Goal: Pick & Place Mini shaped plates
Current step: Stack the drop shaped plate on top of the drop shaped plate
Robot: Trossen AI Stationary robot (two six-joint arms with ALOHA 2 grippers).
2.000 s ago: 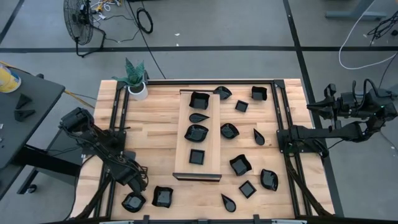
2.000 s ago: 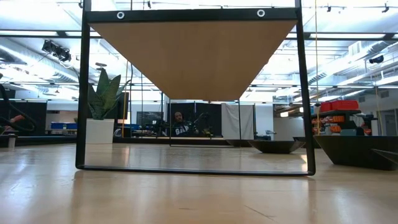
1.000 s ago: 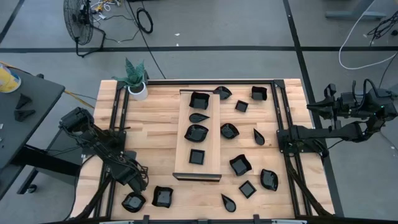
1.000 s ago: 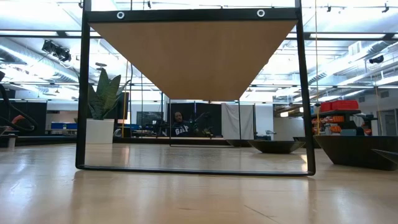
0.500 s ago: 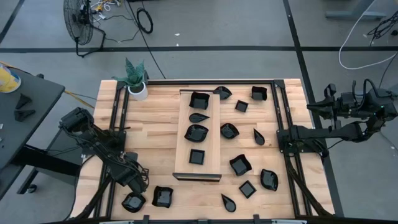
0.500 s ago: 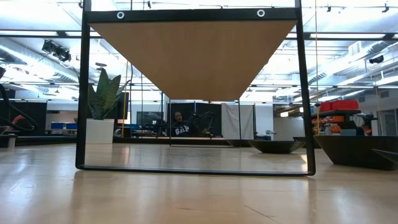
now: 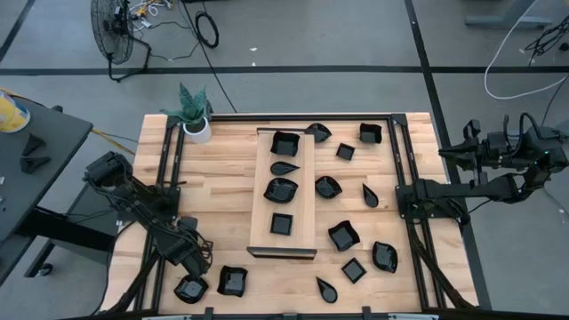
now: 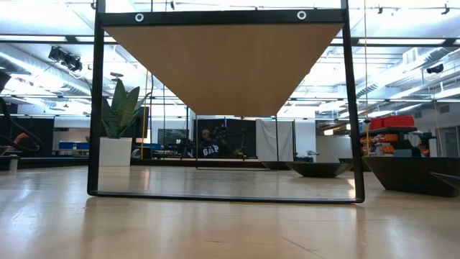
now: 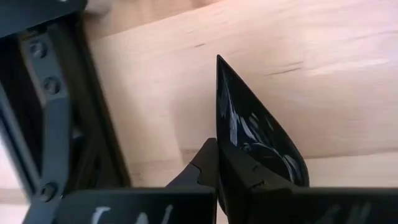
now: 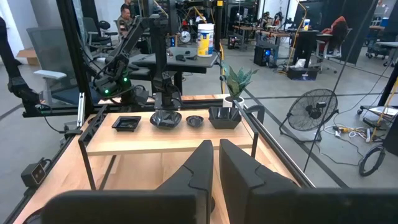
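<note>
Plates, small and glossy black, lie scattered over the wooden table (image 7: 222, 178), and four of them sit in a row on the long pale board (image 7: 282, 192) that runs down the table's middle: a square-ish one (image 7: 284, 143), a teardrop (image 7: 284, 168), a leaf shape (image 7: 281, 189) and a small square (image 7: 281, 223). More of them lie loose on the bare wood on the right arm's side of the board, and a wavy-rimmed bowl (image 7: 232, 282) rests near the front edge.

At the table's front corner on the left arm's side, the left gripper (image 7: 193, 272) is down low over a dark plate (image 7: 190, 289). In the left wrist view its fingers (image 9: 208, 167) are clenched on the rim of a pointed, shiny black teardrop plate (image 9: 255, 134), which stands on edge with its tip pointing away from the gripper (the wood shows just behind it, and whether the plate touches the table I cannot tell). The black frame rail (image 9: 53, 112) runs close beside it.

The right arm waits off the table's right side, its gripper (image 10: 215, 163) with fingers nearly together and nothing between them.

A small white pot with a green plant (image 7: 195, 116) stands at the far corner on the left arm's side.
</note>
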